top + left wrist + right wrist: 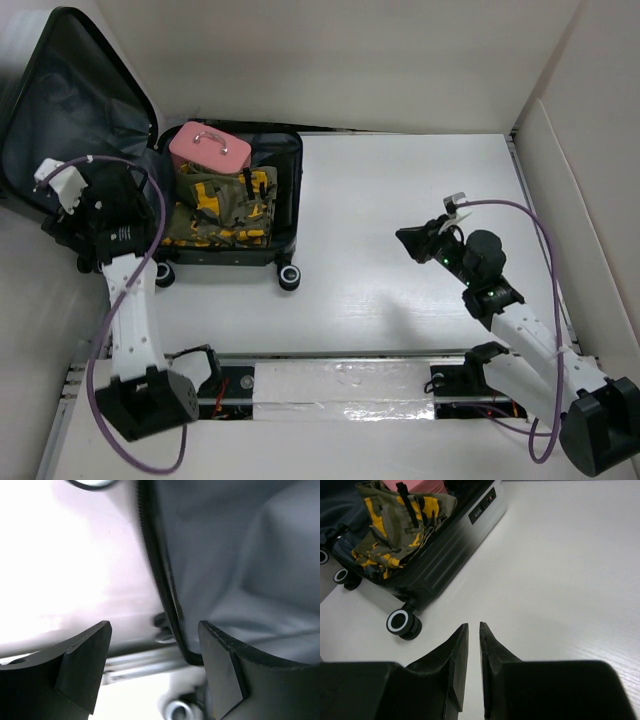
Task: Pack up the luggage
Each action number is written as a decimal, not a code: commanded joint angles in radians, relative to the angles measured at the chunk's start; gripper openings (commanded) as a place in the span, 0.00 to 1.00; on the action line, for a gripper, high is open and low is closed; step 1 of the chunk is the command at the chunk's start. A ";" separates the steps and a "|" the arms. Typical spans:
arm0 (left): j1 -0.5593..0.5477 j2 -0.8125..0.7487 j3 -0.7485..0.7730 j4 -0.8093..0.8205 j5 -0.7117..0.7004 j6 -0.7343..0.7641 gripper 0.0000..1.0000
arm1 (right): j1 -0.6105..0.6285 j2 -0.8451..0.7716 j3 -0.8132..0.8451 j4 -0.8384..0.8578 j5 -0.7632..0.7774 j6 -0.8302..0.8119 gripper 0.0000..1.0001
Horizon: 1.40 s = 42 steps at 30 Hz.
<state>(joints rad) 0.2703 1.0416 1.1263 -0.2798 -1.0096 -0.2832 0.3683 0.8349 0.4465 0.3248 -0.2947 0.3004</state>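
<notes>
The white table carries the open luggage at its far left, wheels toward the near edge.

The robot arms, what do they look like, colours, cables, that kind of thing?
The left arm and right arm have white links, black joints and black bases, each trailed by a purple cable. The left gripper and right gripper have black, wedge-shaped fingers.

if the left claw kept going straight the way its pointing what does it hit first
Most likely the black lid rim: it runs up between the fingers of the open left claw, with grey lining just right of it. How far off it is stays unclear.
</notes>
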 commanded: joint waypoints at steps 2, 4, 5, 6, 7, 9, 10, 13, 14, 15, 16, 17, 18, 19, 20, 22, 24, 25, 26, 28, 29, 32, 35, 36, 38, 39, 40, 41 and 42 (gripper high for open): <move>0.056 0.110 0.088 -0.033 -0.115 0.039 0.66 | 0.009 -0.007 0.057 0.045 -0.047 -0.026 0.22; 0.056 0.143 0.101 0.014 -0.120 0.094 0.66 | 0.009 -0.008 0.054 0.046 -0.052 -0.023 0.23; 0.056 0.158 0.115 0.016 -0.121 0.093 0.65 | 0.009 -0.007 0.054 0.052 -0.057 -0.023 0.23; 0.056 0.187 0.130 0.017 -0.130 0.095 0.64 | 0.009 -0.003 0.055 0.056 -0.064 -0.021 0.23; 0.056 0.196 0.165 0.018 -0.133 0.110 0.61 | 0.009 0.006 0.055 0.060 -0.075 -0.020 0.23; 0.056 0.233 0.203 0.013 -0.150 0.122 0.55 | 0.018 0.015 0.060 0.062 -0.081 -0.021 0.23; 0.056 0.244 0.229 0.007 -0.149 0.119 0.52 | 0.018 0.023 0.061 0.062 -0.078 -0.023 0.24; 0.056 0.278 0.251 0.025 -0.141 0.130 0.50 | 0.027 0.033 0.066 0.063 -0.081 -0.029 0.24; 0.056 0.285 0.254 0.040 -0.144 0.147 0.47 | 0.027 0.039 0.067 0.059 -0.081 -0.032 0.24; 0.056 0.291 0.257 0.042 -0.139 0.147 0.45 | 0.037 0.041 0.072 0.057 -0.077 -0.035 0.25; 0.056 0.293 0.260 0.042 -0.138 0.144 0.40 | 0.037 0.041 0.073 0.051 -0.067 -0.038 0.24; 0.056 0.294 0.260 0.039 -0.133 0.138 0.37 | 0.037 0.040 0.074 0.049 -0.064 -0.040 0.25; 0.056 0.298 0.259 0.039 -0.123 0.138 0.33 | 0.037 0.036 0.074 0.046 -0.061 -0.041 0.25; 0.056 0.298 0.253 0.042 -0.121 0.141 0.29 | 0.037 0.035 0.074 0.046 -0.060 -0.043 0.25; 0.056 0.295 0.239 0.060 -0.121 0.150 0.24 | 0.037 0.035 0.074 0.042 -0.044 -0.043 0.25; 0.056 0.282 0.236 0.065 -0.100 0.164 0.15 | 0.037 0.044 0.078 0.022 -0.008 -0.041 0.25; 0.056 0.275 0.250 0.019 -0.052 0.129 0.00 | 0.037 0.072 0.092 -0.015 0.042 -0.046 0.25; 0.056 0.271 0.254 0.001 -0.034 0.110 0.00 | 0.037 0.081 0.096 -0.020 0.040 -0.049 0.25; 0.034 0.262 0.248 -0.015 -0.017 0.104 0.00 | 0.037 0.090 0.106 -0.026 0.028 -0.049 0.25; -0.085 0.218 0.199 0.020 0.011 0.134 0.00 | 0.037 0.113 0.113 -0.030 0.020 -0.050 0.25; -0.142 0.198 0.173 0.031 0.005 0.133 0.00 | 0.037 0.116 0.119 -0.036 0.019 -0.052 0.25; -0.385 0.105 0.080 0.065 -0.026 0.111 0.00 | 0.037 0.139 0.121 -0.040 0.055 -0.058 0.25; -0.590 -0.053 -0.037 0.113 -0.009 0.102 0.00 | 0.037 0.188 0.126 -0.038 0.081 -0.060 0.25; -0.614 -0.136 -0.048 0.091 0.119 0.076 0.00 | 0.037 0.200 0.132 -0.038 0.078 -0.060 0.26; -0.614 -0.216 -0.120 0.105 0.279 0.088 0.00 | 0.037 0.217 0.139 -0.046 0.074 -0.070 0.26; -0.614 -0.289 -0.141 0.109 0.469 0.107 0.00 | 0.037 0.234 0.141 -0.044 0.077 -0.070 0.26; -0.614 -0.322 -0.169 0.119 0.596 0.146 0.00 | 0.046 0.240 0.139 -0.041 0.078 -0.072 0.27; -0.614 -0.354 -0.215 0.114 0.714 0.176 0.23 | 0.046 0.248 0.139 -0.033 0.088 -0.070 0.27; -0.614 -0.400 -0.227 0.094 0.817 0.188 0.37 | 0.046 0.263 0.139 -0.033 0.089 -0.070 0.27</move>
<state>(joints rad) -0.3454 0.7219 0.9310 -0.2668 -0.6209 -0.1226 0.4019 1.0824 0.5404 0.2687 -0.2321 0.2512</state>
